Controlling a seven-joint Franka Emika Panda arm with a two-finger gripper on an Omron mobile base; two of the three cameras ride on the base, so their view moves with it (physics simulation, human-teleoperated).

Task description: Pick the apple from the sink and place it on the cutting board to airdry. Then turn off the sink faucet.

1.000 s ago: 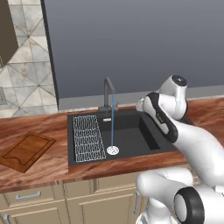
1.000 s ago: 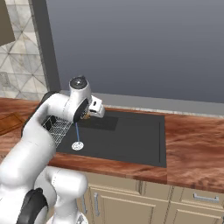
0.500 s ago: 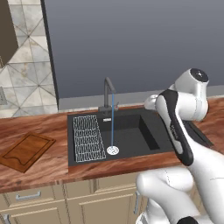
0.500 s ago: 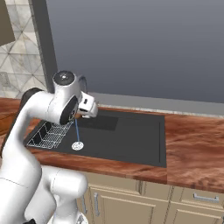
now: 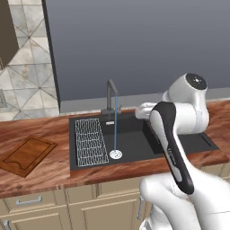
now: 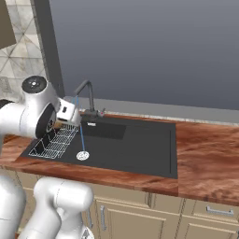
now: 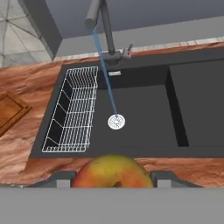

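1. The gripper [image 7: 114,183] is clamped on the apple [image 7: 113,171]. In the hand view the fruit sits between the two dark finger tips at the bottom edge, held high above the basin.
2. The sink [image 5: 134,143] lies below, a black bowl with the white wire rack [image 5: 89,141] at its left and the drain strainer [image 5: 116,155] under a thin stream of water from the sink faucet [image 5: 110,96], which is not yet turned off.
3. The cutting board [image 5: 26,154] rests on the wooden countertop [image 5: 49,167], left of the sink and apart from it.
4. The step in hand looks to be the carry to the board. It is best done by keeping the apple high over the rack and the faucet neck, swinging left, then lowering straight onto the board's flat middle before opening.
5. In both base views the arm's own bulk covers the hand, so the grip itself is probably firm but hard to confirm there; the board is cut off at the left edge of the hand view.
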